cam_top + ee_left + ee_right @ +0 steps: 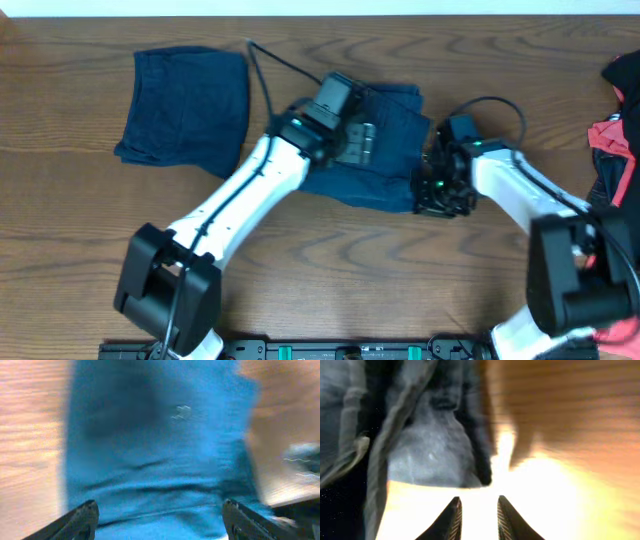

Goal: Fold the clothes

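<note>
The clothes, dark navy shorts (385, 175), lie bunched in a folded heap at the table's middle. My left gripper (356, 143) hovers over the heap. In the left wrist view its fingers (82, 520) stand wide open with nothing between them, and blurred blue cloth (160, 450) fills the frame beneath. My right gripper (432, 188) sits at the heap's right edge. In the right wrist view the right gripper (479, 510) is open by a narrow gap that holds nothing, just short of the cloth's edge (430, 460).
A second navy garment (185, 105) lies folded flat at the back left. A red-and-black garment (615, 125) sits at the right edge. Black cables (270, 70) run along the arms and loop above them. Bare wood table (400, 260) shows in front.
</note>
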